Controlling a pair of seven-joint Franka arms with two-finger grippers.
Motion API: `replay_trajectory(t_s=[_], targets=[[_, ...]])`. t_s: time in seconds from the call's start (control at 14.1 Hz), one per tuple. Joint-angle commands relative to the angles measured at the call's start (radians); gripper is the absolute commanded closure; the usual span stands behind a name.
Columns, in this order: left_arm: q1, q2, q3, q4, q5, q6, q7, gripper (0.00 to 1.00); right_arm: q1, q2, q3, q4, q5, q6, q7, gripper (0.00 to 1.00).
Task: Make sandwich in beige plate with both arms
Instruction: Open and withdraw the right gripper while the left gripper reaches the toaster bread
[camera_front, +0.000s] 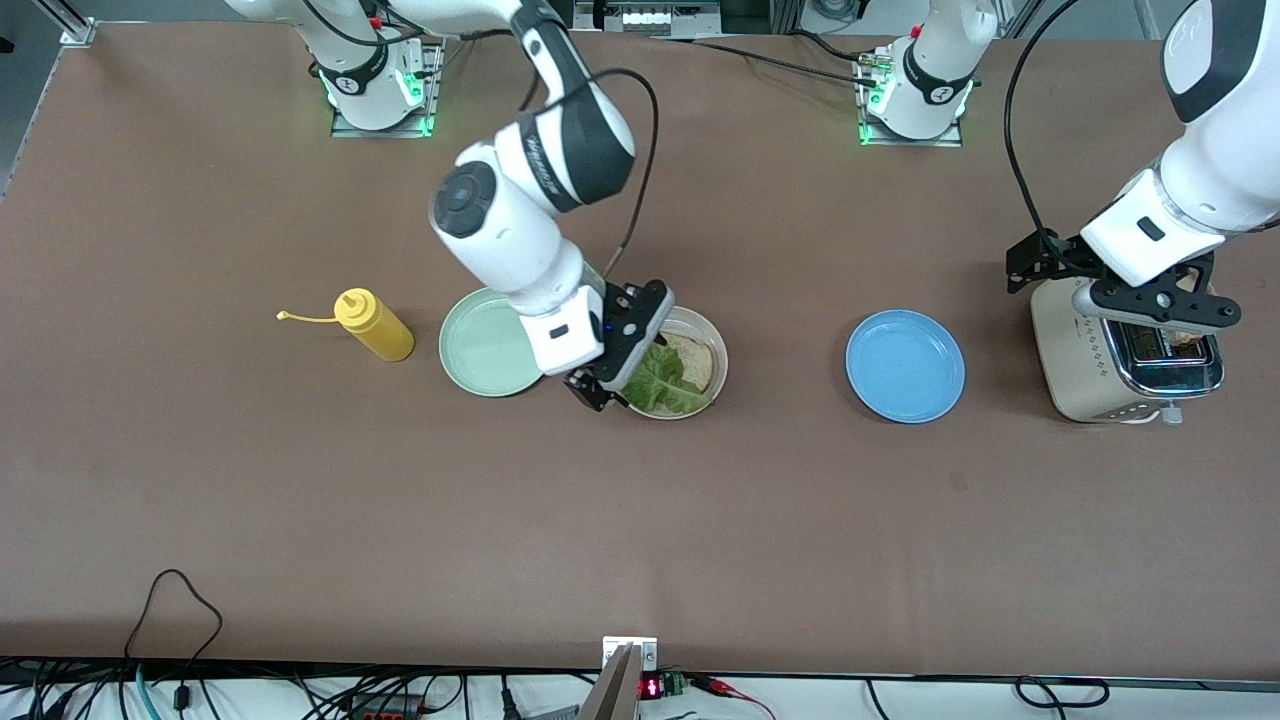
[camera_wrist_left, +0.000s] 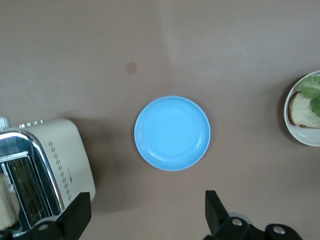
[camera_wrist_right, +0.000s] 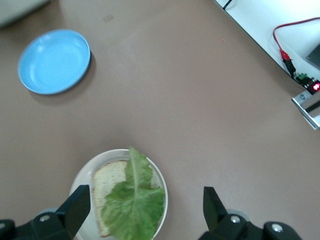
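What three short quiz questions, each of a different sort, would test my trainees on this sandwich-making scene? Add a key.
1. True or false: the lettuce leaf lies on a bread slice in the beige plate.
2. Which claw is over the toaster? A) left claw B) right claw
3. Fill in: the plate between the beige plate and the toaster is ____.

Key: 1 true; 2 A, with the right claw open over the beige plate; 3 blue, and nothing lies on it.
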Motion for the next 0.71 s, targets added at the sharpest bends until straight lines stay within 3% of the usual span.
replay_trajectory(t_s=[0.0,0.07,0.21,0.42,0.64], targets=[[0.021,0.012,0.017,0.008,0.013,-0.029,-0.034,0.00,-0.042,-0.023,0.013,0.018,0.010,-0.065,0.118,0.00],[0.042,0.015,0.016,0.008,0.013,-0.036,-0.040,0.00,-0.078,-0.046,0.026,0.018,0.005,-0.086,0.175,0.00],[0.091,0.020,0.016,0.009,0.002,-0.072,-0.045,0.00,-0.176,-0.087,0.133,0.018,-0.063,-0.137,0.255,0.00],[0.177,0.061,0.022,0.031,0.023,-0.096,-0.028,0.00,-0.369,-0.170,0.356,-0.005,-0.285,-0.153,0.381,0.00],[0.249,0.115,0.022,0.056,0.176,-0.083,0.113,0.00,-0.569,-0.236,0.546,-0.025,-0.499,-0.240,0.432,0.00]])
